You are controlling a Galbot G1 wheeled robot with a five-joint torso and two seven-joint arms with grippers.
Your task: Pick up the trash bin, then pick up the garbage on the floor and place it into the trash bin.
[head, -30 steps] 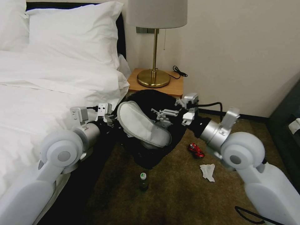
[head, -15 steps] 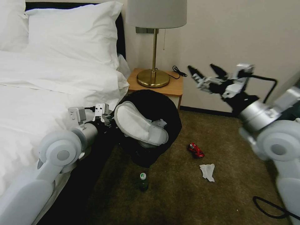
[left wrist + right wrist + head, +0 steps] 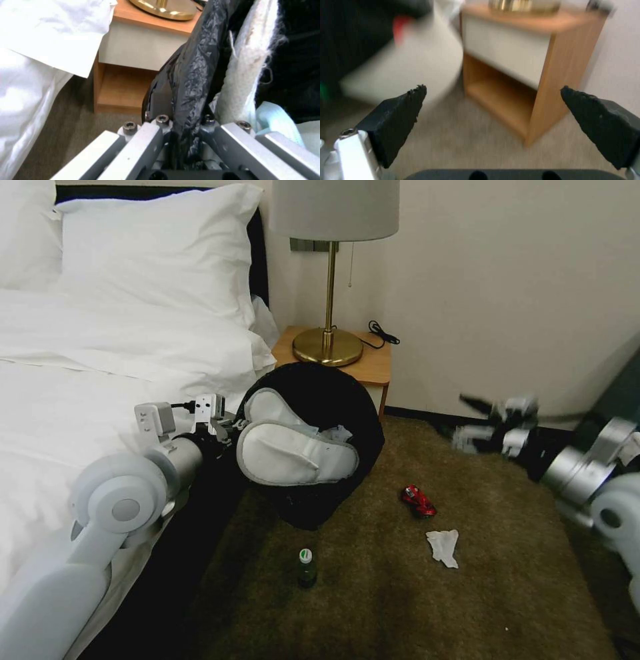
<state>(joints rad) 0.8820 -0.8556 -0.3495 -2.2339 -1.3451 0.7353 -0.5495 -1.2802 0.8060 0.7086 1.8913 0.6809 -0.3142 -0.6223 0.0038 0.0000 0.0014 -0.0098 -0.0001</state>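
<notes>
At the left edge of the head view lies the white bed [image 3: 100, 353]. Just beside it the left gripper [image 3: 223, 430] is clamped on the rim of the trash bin [image 3: 333, 400]; the left wrist view shows its jaws pinched tight on the black liner at that rim. The bin is held off the floor [image 3: 400, 607], tipped so its mouth faces the robot, in front of the nightstand [image 3: 363, 367] with the brass lamp [image 3: 330, 273]. Two white slippers [image 3: 293, 453] lie across its mouth, toes pointing right, with a bit of tissue behind them.

On the carpet below the bin stands the green-capped bottle [image 3: 305, 568], upright. Further right lies the crushed red can [image 3: 418, 501], its long axis slanting from upper left to lower right, and just nearer the robot the crumpled tissue [image 3: 443, 547].

At the far right the right gripper [image 3: 477, 420] hangs above the floor by the wall, spread wide and holding nothing; in the right wrist view its black pads [image 3: 400, 117] stand well apart. Can and tissue lie to its left and nearer the robot, so this free arm is the nearer one for either piece
</notes>
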